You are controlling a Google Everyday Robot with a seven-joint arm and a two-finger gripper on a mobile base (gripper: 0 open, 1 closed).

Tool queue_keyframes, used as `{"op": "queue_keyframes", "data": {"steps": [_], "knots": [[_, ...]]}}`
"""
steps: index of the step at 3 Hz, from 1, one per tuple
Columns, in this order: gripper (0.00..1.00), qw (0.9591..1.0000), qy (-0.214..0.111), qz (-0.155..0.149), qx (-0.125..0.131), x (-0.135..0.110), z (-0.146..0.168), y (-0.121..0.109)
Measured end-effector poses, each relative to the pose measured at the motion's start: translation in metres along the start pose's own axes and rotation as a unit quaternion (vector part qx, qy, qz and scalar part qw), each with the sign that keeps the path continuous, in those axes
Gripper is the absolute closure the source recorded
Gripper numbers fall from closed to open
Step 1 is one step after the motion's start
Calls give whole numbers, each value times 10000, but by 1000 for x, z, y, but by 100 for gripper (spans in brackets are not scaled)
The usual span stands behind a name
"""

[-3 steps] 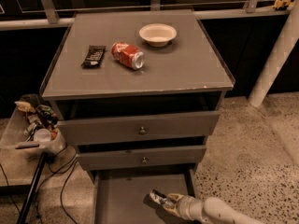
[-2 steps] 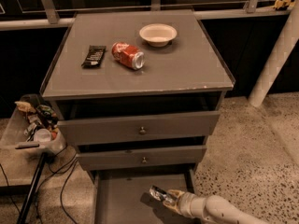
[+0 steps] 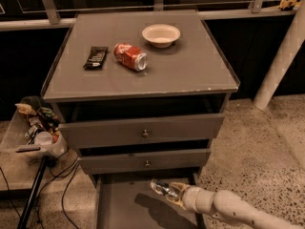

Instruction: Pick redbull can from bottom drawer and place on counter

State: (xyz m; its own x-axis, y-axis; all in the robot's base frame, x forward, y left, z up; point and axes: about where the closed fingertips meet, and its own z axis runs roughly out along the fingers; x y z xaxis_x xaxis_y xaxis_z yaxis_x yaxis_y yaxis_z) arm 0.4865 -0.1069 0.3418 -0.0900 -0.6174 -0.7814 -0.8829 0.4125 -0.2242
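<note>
Slim silvery redbull can point(image 3: 157, 186), seemingly held tilted by the gripper point(image 3: 167, 191) over the open bottom drawer point(image 3: 119, 205).

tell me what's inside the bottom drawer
The gripper reaches over the bottom drawer floor, with a silvery thing, probably the redbull can, at its tip. The arm covers the floor's right side.

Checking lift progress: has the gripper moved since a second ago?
Yes. The gripper over the bottom drawer is higher in view, nearer the middle drawer's knob.
</note>
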Motion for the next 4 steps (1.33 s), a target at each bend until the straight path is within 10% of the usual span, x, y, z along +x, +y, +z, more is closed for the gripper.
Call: {"op": "queue_keyframes", "data": {"steps": [4], "knots": [[100,9987,-63,-222,464,-101,-197,-71]]}}
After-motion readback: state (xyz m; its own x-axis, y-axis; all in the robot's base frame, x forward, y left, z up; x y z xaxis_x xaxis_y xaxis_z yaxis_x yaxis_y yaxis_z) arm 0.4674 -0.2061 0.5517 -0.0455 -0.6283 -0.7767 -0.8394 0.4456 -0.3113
